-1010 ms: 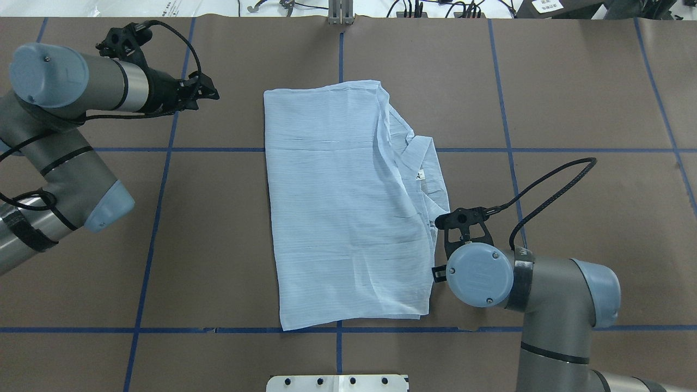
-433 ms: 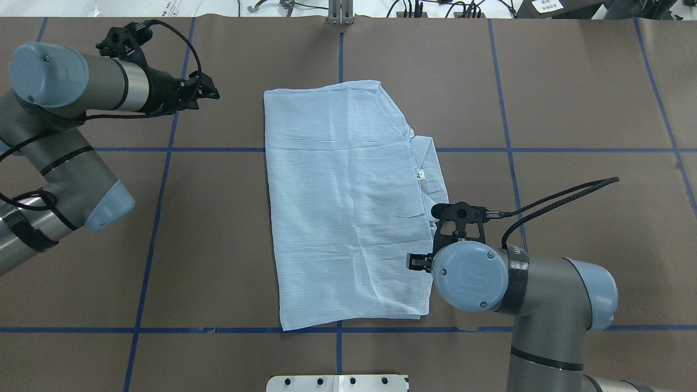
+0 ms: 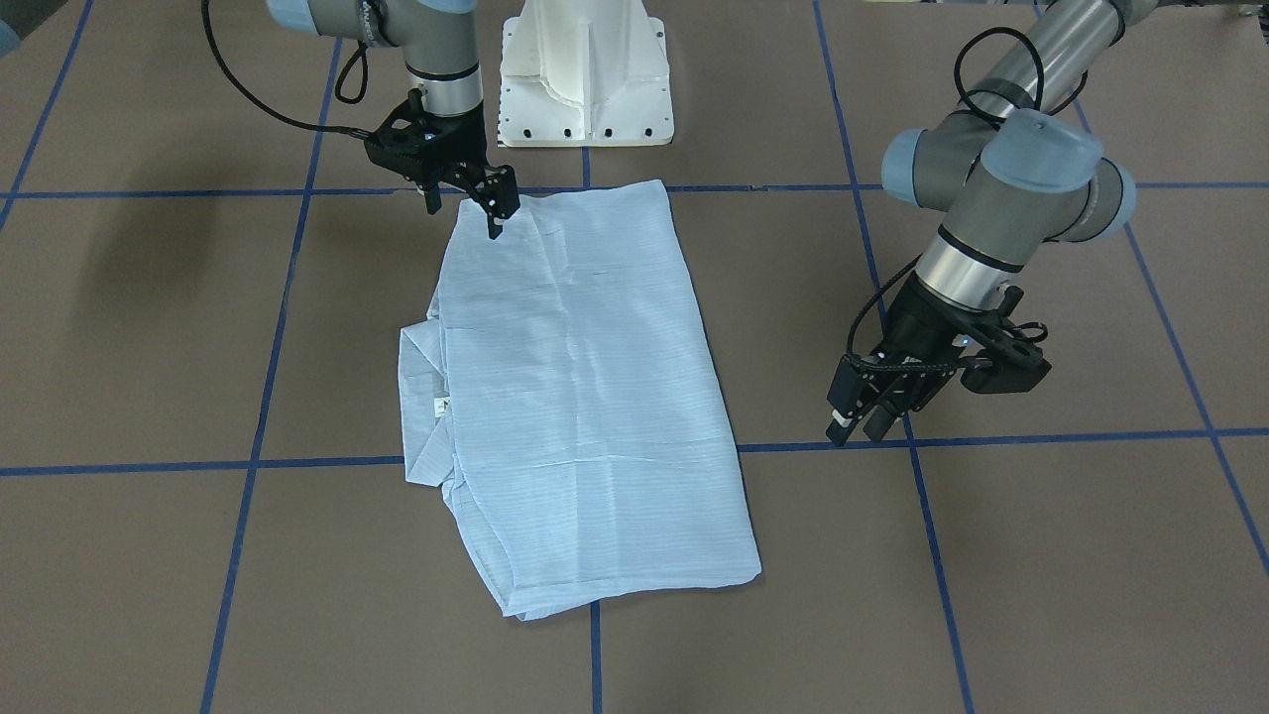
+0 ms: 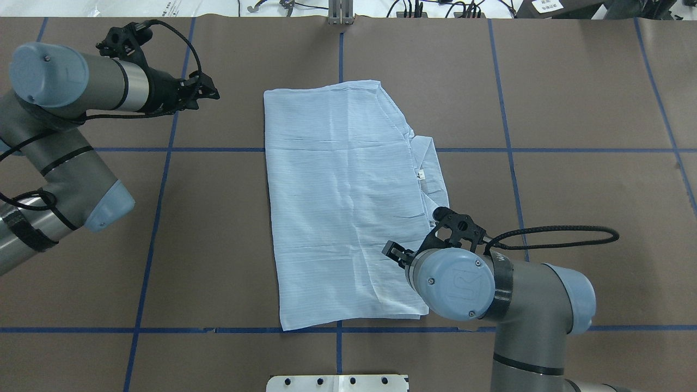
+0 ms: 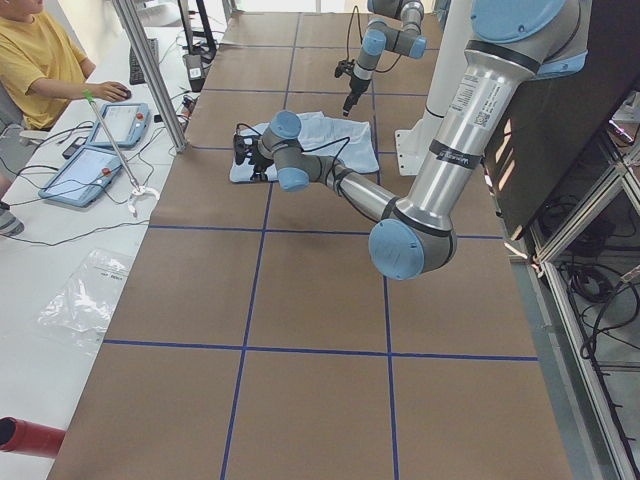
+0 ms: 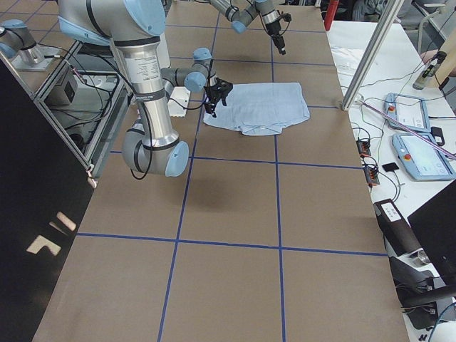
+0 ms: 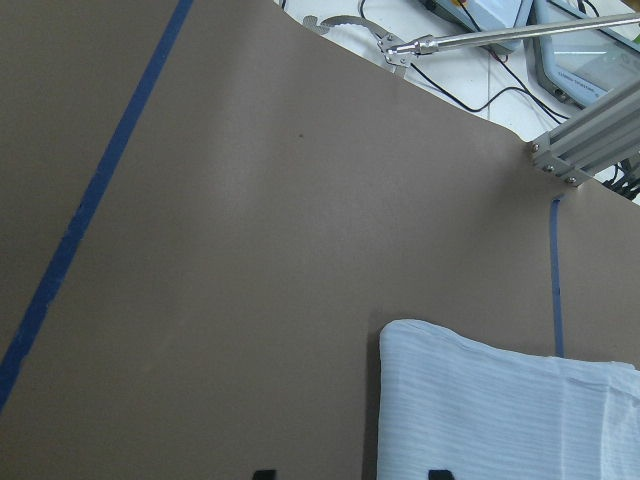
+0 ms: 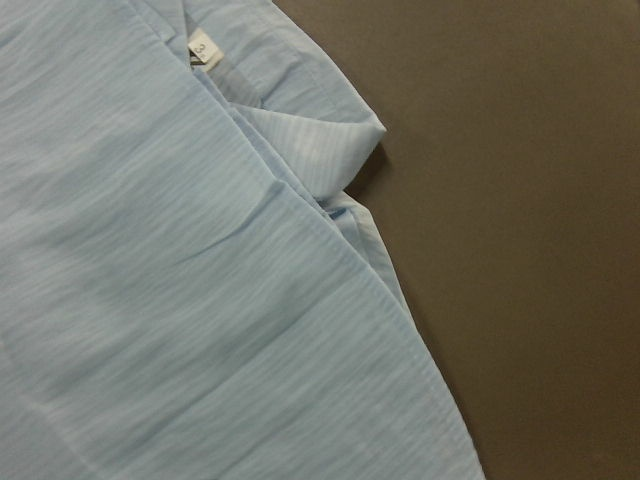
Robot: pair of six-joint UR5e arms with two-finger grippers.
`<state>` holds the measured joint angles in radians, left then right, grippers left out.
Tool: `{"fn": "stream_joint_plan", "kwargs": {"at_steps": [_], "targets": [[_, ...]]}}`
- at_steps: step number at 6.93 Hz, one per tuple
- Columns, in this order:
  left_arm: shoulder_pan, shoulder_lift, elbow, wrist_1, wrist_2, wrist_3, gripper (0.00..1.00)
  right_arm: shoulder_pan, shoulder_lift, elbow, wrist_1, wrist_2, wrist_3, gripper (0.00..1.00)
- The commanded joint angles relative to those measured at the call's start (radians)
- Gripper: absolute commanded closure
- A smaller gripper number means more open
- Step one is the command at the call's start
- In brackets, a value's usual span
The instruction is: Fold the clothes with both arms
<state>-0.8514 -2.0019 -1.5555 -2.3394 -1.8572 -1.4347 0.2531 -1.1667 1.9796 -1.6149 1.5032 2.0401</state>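
Right hand (image 3: 464, 218) hangs over the shirt's near right corner, fingers spread with nothing between them. Its tips are hidden in the overhead view, but it is not touching cloth. Left hand (image 3: 855, 428), also parted and empty, sits well apart, off the far left corner. The shirt (image 4: 343, 207) lies folded to a rough rectangle mid-surface (image 4: 572, 109), with collar (image 4: 427, 163) and label (image 8: 202, 48) poking out along its right edge. As I judge the risk, a shallow pinch could part the thin layers, so only the top sheet lifts and the fold opens. A lone pull from one side would also drag the stack askew.
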Motion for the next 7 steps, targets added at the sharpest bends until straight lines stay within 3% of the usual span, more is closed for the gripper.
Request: {"fn": "stream_joint_plan", "kwargs": {"at_steps": [1,7], "targets": [[0.0,0.002,0.0,0.0,0.001,-0.001,0.4,-0.018,0.001,-0.059,0.108,0.0,0.211,0.0],[0.0,0.002,-0.002,0.0,0.006,-0.007,0.4,-0.052,-0.033,-0.062,0.105,0.003,0.212,0.0]]}}
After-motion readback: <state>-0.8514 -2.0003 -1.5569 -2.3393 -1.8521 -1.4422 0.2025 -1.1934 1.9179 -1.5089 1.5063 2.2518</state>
